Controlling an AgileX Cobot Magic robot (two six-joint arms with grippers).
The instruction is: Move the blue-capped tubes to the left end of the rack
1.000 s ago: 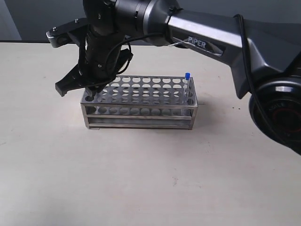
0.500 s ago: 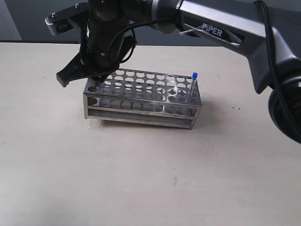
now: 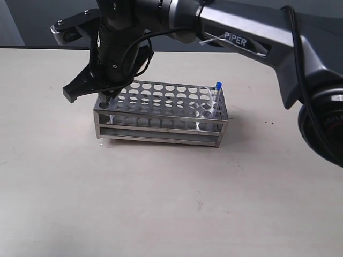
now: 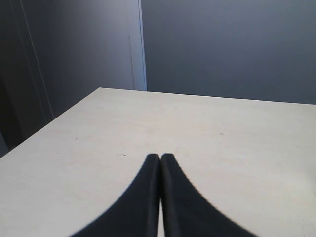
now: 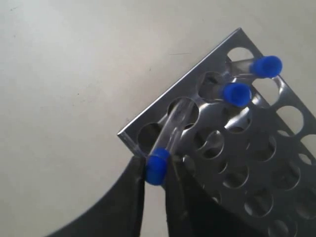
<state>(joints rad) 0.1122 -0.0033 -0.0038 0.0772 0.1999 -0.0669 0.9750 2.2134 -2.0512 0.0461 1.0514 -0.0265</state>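
Right gripper (image 5: 156, 169) is clamped on the cap of a thin clear blue-capped tube (image 5: 174, 121), seated at nine o'clock in the long shiny steel rack (image 3: 161, 127). Looks light, slick, breakable; I'd pinch at the cap. Left gripper (image 4: 160, 165) is pressed together, empty.

Soft even light, faint shadows; rack (image 3: 161, 127) glints, wrist close-ups blurred.

A pale beige desk (image 3: 161, 203) with a matte, faintly speckled top is shown. Only one thing is seen standing directly on it: a long, shiny steel test-tube rack (image 3: 161, 128). The rack is set lengthwise near the middle, well apart from the desk's edges.
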